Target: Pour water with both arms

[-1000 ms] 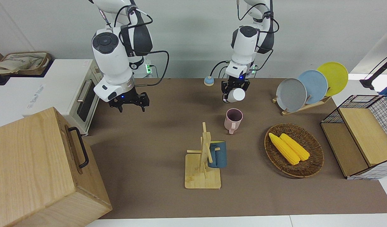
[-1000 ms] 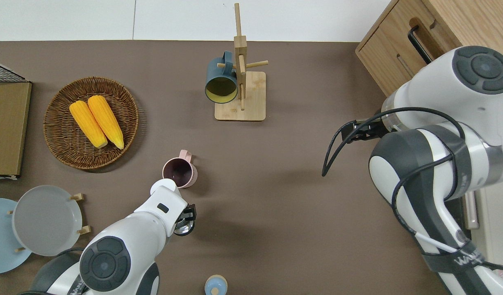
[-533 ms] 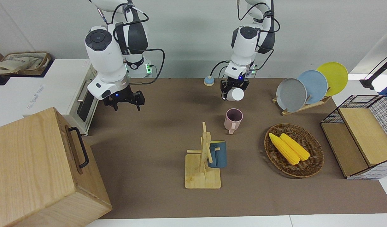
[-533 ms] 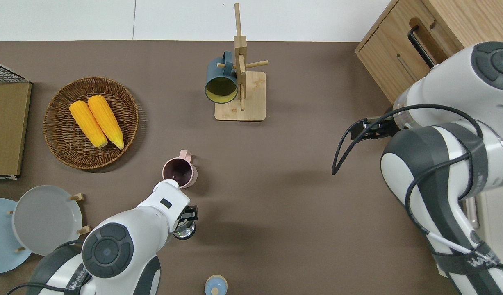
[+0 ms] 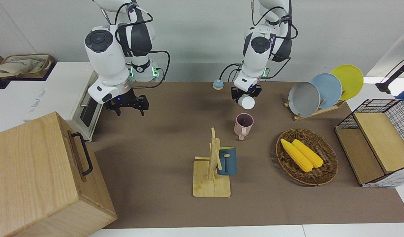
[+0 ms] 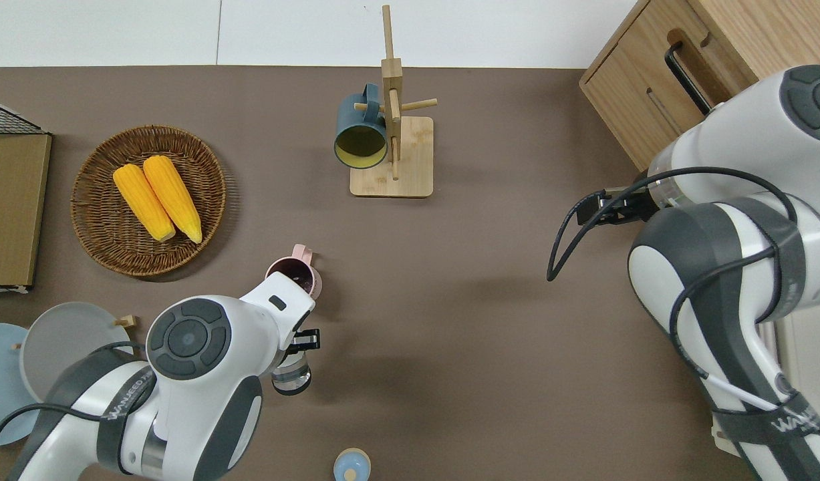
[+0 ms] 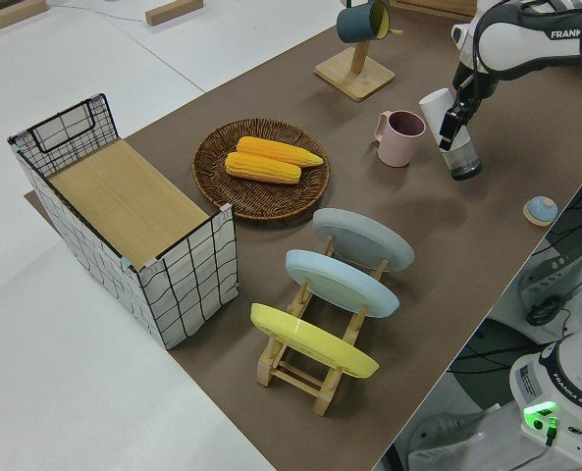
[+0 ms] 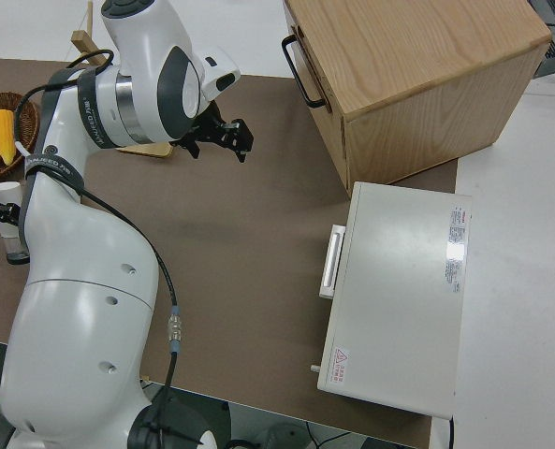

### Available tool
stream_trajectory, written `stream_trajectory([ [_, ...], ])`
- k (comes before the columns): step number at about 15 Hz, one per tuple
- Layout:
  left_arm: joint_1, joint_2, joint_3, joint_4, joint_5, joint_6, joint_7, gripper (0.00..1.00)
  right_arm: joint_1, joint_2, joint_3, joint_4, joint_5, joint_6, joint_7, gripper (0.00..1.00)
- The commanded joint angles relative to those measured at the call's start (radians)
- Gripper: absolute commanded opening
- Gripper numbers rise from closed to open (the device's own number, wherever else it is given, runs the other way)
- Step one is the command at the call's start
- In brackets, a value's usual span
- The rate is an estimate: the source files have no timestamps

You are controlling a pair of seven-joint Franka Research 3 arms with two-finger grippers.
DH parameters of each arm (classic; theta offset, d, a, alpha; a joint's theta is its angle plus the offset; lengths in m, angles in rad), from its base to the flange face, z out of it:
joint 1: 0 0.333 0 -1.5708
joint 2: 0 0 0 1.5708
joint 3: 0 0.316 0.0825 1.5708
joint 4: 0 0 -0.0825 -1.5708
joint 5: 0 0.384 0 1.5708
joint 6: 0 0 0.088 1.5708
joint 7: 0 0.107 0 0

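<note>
The left gripper (image 5: pixel 244 95) is clenched on a clear bottle (image 7: pixel 455 137) with a white cap, tipped so the cap leans toward the pink mug (image 5: pixel 243 125). In the overhead view the bottle hangs over bare mat at about six o'clock from the mug, which stands on the brown table (image 5: pixel 155 148). The right gripper (image 5: pixel 126 106) hangs over the mat with its fingers spread and nothing between them, at roughly half past ten from the white oven (image 8: pixel 399 290) in the right side view.
</note>
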Motion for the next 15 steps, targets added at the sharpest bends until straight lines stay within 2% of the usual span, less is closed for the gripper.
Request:
stream_trajectory([
  [1,0.028,0.057,-0.001,0.09,0.042,-0.071,0.007,0.04,-0.051,-0.008,0.017,-0.002,0.004,0.005,-0.017,0.992],
  [7,0.032,0.06,-0.001,0.089,0.045,-0.083,0.008,0.05,-0.094,-0.008,0.017,-0.002,0.004,0.005,-0.017,0.992],
  [12,0.023,0.049,-0.003,0.089,0.045,-0.112,0.005,0.06,-0.091,-0.01,0.017,0.0,0.004,0.005,-0.017,0.992],
  [15,0.019,0.044,-0.003,0.09,0.043,-0.117,0.001,0.06,-0.091,-0.01,0.017,0.024,0.004,0.005,-0.017,0.992],
])
